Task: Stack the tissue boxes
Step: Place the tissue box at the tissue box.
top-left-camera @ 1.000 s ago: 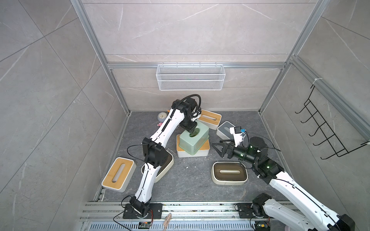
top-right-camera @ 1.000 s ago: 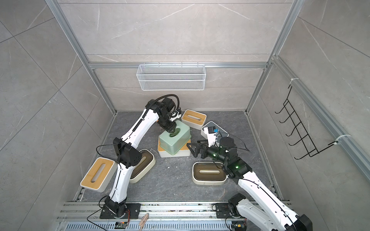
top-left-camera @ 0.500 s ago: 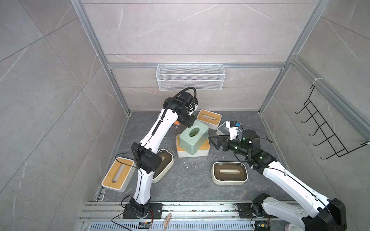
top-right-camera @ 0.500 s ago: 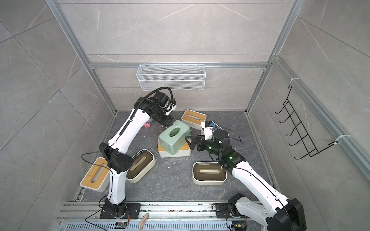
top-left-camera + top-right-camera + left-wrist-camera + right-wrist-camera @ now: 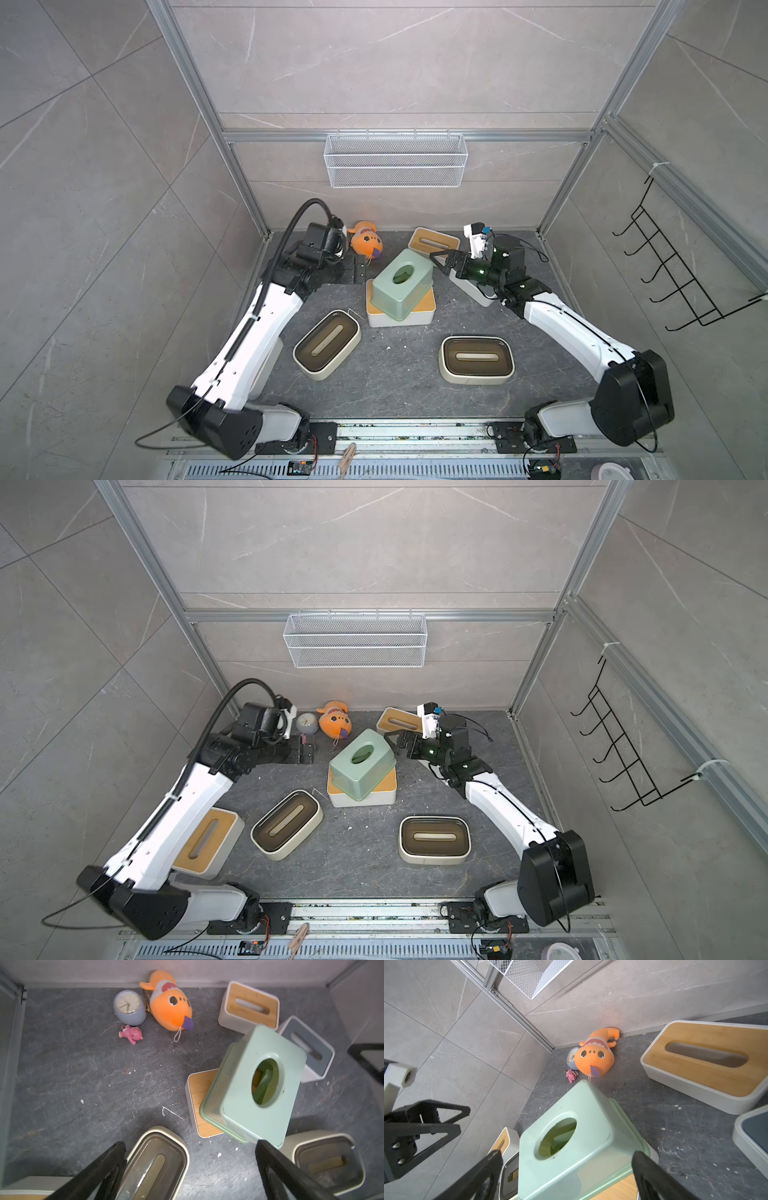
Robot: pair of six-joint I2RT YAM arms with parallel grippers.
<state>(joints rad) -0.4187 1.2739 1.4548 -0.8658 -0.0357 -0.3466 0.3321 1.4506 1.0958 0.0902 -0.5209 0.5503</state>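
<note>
The left pincer point(image 5: 360, 269) has its jaws spread wide with nothing between them. It hangs above the dark floor point(image 5: 395, 386), clear of every box. The mint green box point(image 5: 401, 286) lies ahead of its tips, near but apart. The orange fish toy point(image 5: 365, 243) lies just beyond this pincer, with a small grey clock point(image 5: 306, 723) and a pink figure point(image 5: 131, 1033) beside the toy.

The right pincer point(image 5: 441, 262) is likewise wide apart and empty. Its tips face the mint green box from the opposite side and stand just beside that box's rear corner. Contact cannot be confirmed in any view.

Between the two pincers, the mint green box sits on top of a white bamboo-lidded box point(image 5: 415, 321). It is turned askew to it, so bamboo shows at the corners.

The remaining boxes all stand singly on the floor:
- A second bamboo-lidded box point(image 5: 434, 241) stands just beside the right pincer's tips, on their far side.
- The grey-lidded white box point(image 5: 305, 1049) lies beneath the right pincer's wrist and is largely hidden in both top views.
- A cream box with a dark-brown lid point(image 5: 328, 349) lies on the near side of the left pincer, toward the arm bases.
- The other cream box point(image 5: 476, 359) lies likewise on the near side of the right pincer.
- The third bamboo-lidded box point(image 5: 208, 837) sits under the left arm point(image 5: 174, 808), well back from its pincer.

A white wire basket point(image 5: 395, 166) hangs high above both pincers.
</note>
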